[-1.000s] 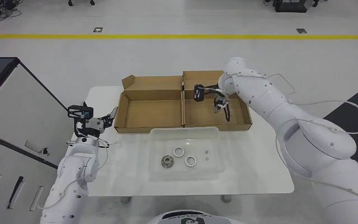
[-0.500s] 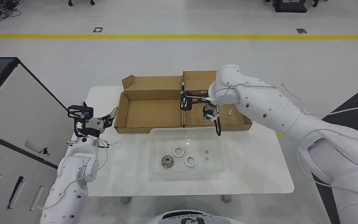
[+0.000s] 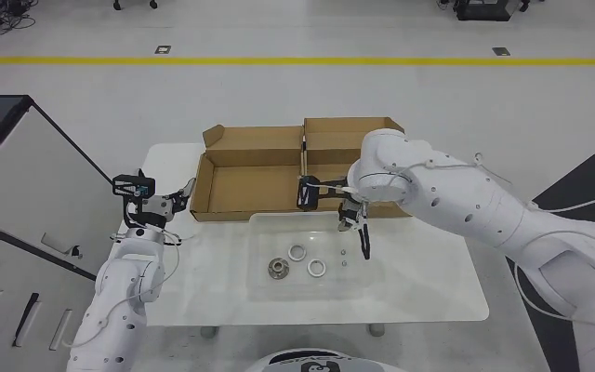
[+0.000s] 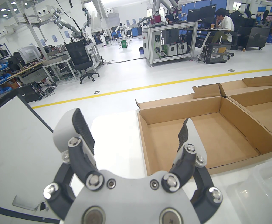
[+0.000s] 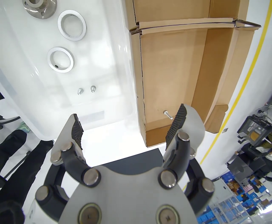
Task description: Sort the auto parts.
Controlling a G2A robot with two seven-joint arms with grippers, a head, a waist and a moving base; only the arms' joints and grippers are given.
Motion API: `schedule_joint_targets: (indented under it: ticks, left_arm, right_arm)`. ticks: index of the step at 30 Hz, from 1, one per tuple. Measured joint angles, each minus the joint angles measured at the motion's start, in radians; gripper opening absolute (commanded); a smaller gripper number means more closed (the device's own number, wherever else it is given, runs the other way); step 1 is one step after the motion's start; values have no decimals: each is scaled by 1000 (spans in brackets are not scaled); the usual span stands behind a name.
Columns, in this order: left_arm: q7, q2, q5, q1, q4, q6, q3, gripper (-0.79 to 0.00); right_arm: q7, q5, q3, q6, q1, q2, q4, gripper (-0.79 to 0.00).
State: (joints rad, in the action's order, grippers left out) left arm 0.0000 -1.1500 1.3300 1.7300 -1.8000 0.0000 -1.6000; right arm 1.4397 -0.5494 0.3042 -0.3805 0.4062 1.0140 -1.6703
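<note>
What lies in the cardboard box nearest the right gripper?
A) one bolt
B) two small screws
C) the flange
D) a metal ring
A: the right wrist view shows a single bolt on the cardboard box floor; the rings, flange and screws are in the clear tray.

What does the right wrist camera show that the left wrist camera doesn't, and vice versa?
Right wrist view: the open right gripper, two rings, a flanged hub and two small bolts in the bin, plus one bolt in a cardboard box. Left wrist view: the open left gripper and a white panel. Both: the cardboard boxes, the bin and the yellow floor line.
</note>
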Motion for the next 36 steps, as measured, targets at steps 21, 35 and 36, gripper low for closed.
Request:
schedule_joint_targets:
  ticks: [21, 35, 36]
  left_arm:
    - [0, 0, 0, 0, 0, 0, 0, 0]
    - [0, 0, 0, 0, 0, 0, 0, 0]
    - [0, 0, 0, 0, 0, 0, 0, 0]
  right_arm:
    - [-55, 41, 36, -56, 51, -31, -129, 0]
    - [-59, 141, -80, -59, 17, -87, -181, 0]
    - [-63, 146, -89, -63, 17, -88, -172, 0]
